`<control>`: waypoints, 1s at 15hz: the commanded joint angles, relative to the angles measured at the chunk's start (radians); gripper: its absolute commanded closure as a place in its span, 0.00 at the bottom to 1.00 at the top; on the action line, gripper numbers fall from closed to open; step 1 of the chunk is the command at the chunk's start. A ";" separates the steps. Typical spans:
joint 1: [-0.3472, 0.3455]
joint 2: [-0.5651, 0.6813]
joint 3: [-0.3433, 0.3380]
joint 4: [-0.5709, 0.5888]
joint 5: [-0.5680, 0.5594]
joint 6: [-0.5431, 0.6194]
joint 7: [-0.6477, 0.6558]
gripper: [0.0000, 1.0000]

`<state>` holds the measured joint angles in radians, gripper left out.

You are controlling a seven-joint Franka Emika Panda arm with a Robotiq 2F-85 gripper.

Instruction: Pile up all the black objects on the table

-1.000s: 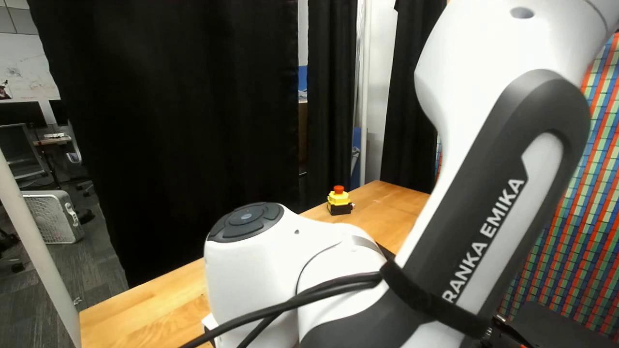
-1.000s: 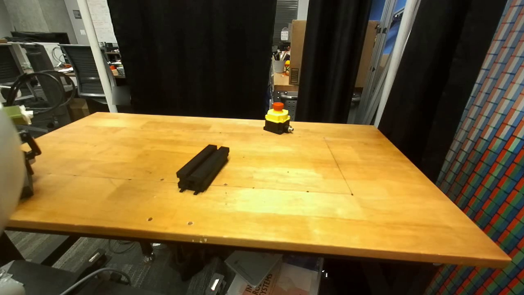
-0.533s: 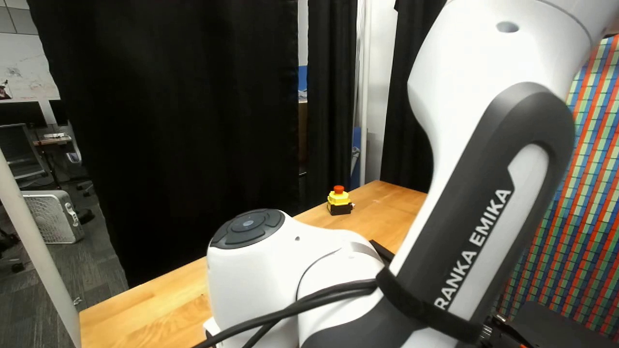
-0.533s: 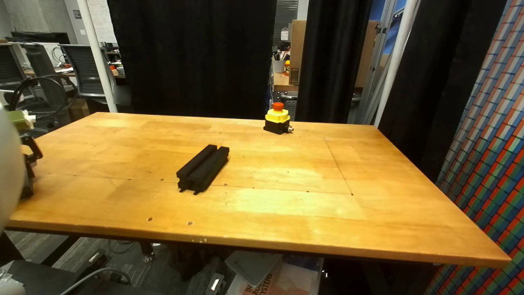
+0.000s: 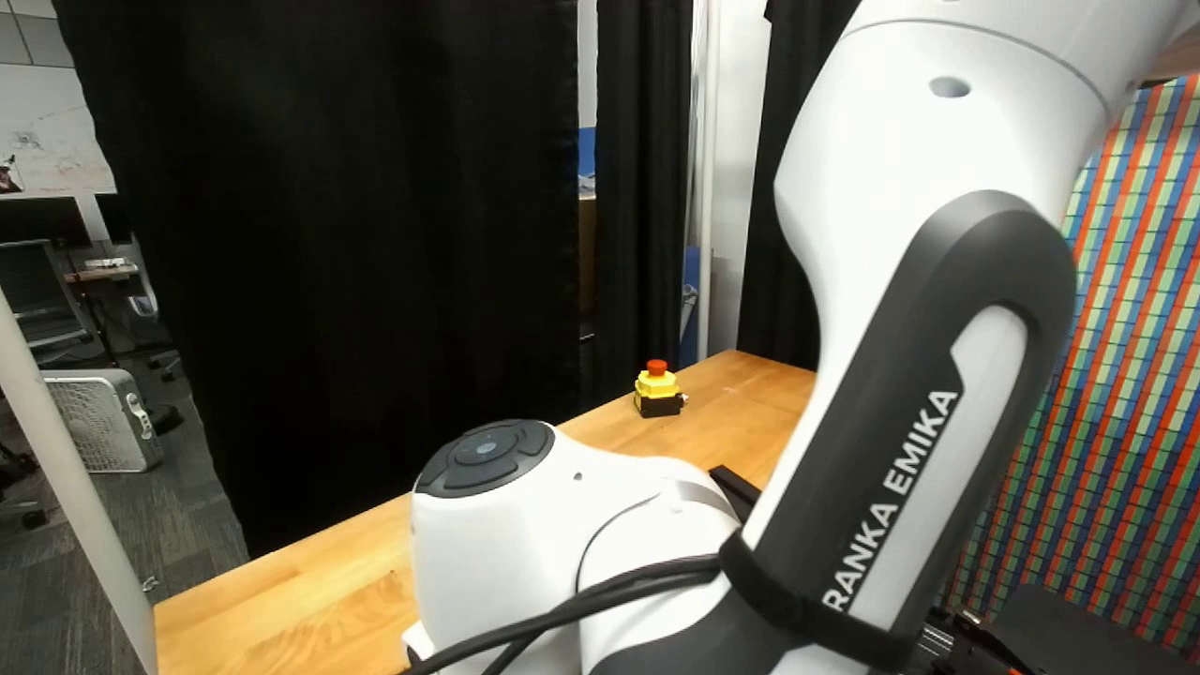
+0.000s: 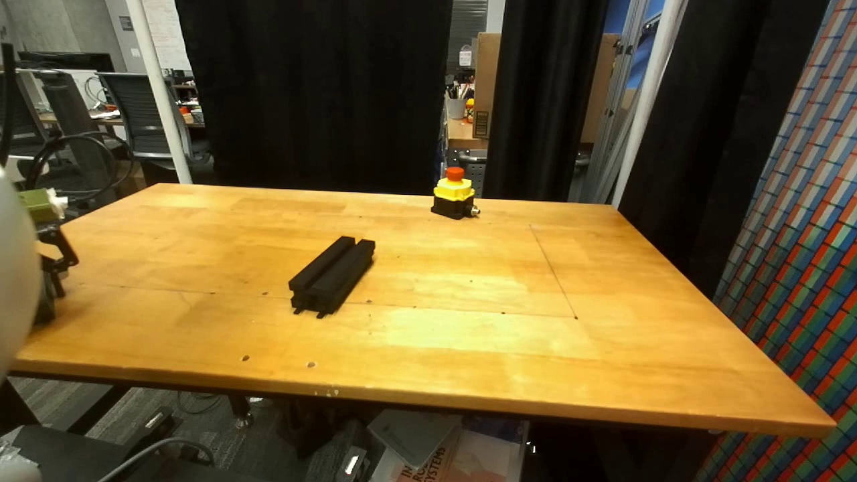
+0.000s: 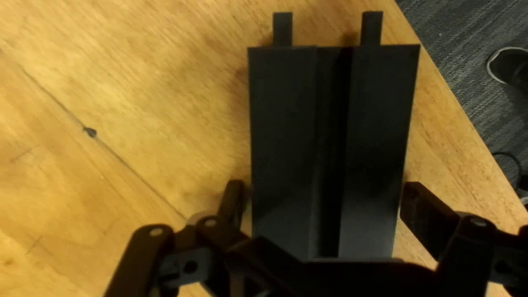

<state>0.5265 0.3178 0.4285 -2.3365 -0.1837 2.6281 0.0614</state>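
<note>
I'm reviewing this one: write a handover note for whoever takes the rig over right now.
Pincer: open, astride a grooved black plate, no grip shown.
Where: that plate is near the edge of the table; a grooved black block stands apart from it on the same top.
Done: the block looks like stacked pieces, count unclear.
Left: the plate is not yet on the block; closing on it and carrying it over seems next. Whether more pieces remain can't be told.
</note>
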 commanded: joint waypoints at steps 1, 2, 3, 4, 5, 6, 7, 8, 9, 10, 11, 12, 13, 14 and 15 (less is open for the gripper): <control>0.023 0.004 -0.024 0.007 -0.031 0.022 0.033 0.00; 0.024 0.003 -0.025 0.005 -0.034 0.025 0.035 0.25; 0.025 0.001 -0.027 0.004 -0.038 0.028 0.037 0.25; 0.025 0.000 -0.030 0.003 -0.042 0.031 0.041 0.33; 0.025 -0.002 -0.034 0.003 -0.047 0.031 0.044 0.41; 0.026 -0.004 -0.035 0.004 -0.050 0.031 0.047 0.48; 0.026 -0.009 -0.036 0.005 -0.054 0.029 0.052 0.52; 0.027 -0.009 -0.039 0.005 -0.062 0.028 0.058 0.53; 0.026 -0.015 -0.040 0.002 -0.065 0.026 0.064 0.55; 0.023 -0.020 -0.041 0.002 -0.066 0.023 0.065 0.55; 0.021 -0.022 -0.044 0.002 -0.069 0.021 0.068 0.55; 0.014 -0.031 -0.045 0.000 -0.065 0.015 0.062 0.55; 0.009 -0.036 -0.048 0.000 -0.061 0.009 0.058 0.55; 0.001 -0.044 -0.051 0.001 -0.056 -0.001 0.048 0.55; -0.005 -0.053 -0.056 0.000 -0.053 -0.008 0.045 0.55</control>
<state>0.5327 0.3026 0.3894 -2.3329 -0.2299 2.6354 0.1051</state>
